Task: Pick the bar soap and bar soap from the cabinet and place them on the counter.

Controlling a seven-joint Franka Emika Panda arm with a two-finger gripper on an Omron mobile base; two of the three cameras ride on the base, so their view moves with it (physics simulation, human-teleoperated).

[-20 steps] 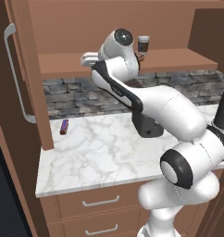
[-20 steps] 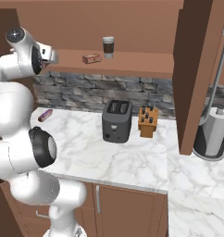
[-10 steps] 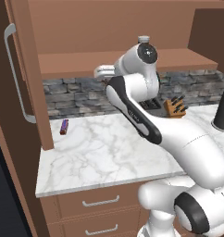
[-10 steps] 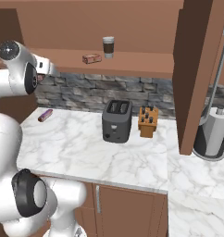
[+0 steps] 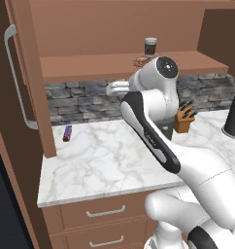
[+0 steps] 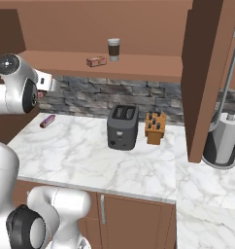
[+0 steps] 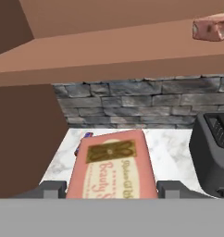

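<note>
My gripper (image 7: 111,189) is shut on a bar soap (image 7: 113,169), pinkish-tan with a gold label, gripped between the two fingertips (image 7: 51,187). In the base views the gripper (image 5: 115,88) (image 6: 42,88) hangs just below the cabinet shelf (image 5: 90,65) (image 6: 143,65), over the left back of the white marble counter (image 5: 105,160) (image 6: 90,155). A sliver of the held soap (image 6: 40,94) shows at the hand. The other bar soap (image 5: 140,62) (image 6: 96,62) (image 7: 213,27) lies on the shelf beside a paper cup (image 5: 150,47) (image 6: 113,49).
A purple-and-red stick (image 5: 67,133) (image 6: 47,121) lies on the counter near the open left cabinet door (image 5: 22,78). A dark toaster (image 6: 122,127) (image 7: 213,152) and knife block (image 6: 155,128) stand mid-counter. The right cabinet door (image 6: 207,73) hangs open, with a paper-towel holder (image 6: 224,141) beyond it.
The hand with the held soap has come down from shelf height to just below the shelf, and the arm's upper links have swung to the right in the left base view.
</note>
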